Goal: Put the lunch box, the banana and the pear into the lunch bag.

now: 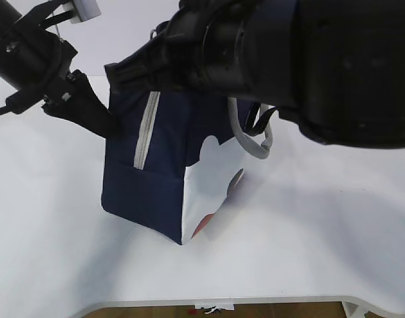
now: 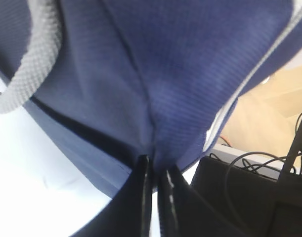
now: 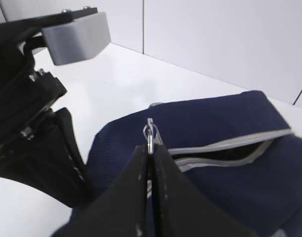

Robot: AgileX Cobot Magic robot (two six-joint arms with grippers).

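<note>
Lunch bag [image 1: 149,192]: left gripper [image 2: 154,173] jaws pinch its fabric, right gripper [image 3: 150,148] jaws clamp zipper pull [image 3: 149,130]

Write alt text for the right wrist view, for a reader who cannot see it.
The right end effector, shut, pinches the metal zipper pull at the top of the navy lunch bag, whose grey zipper gapes partly open. The left end effector pinches the bag's side, on a white table.
</note>
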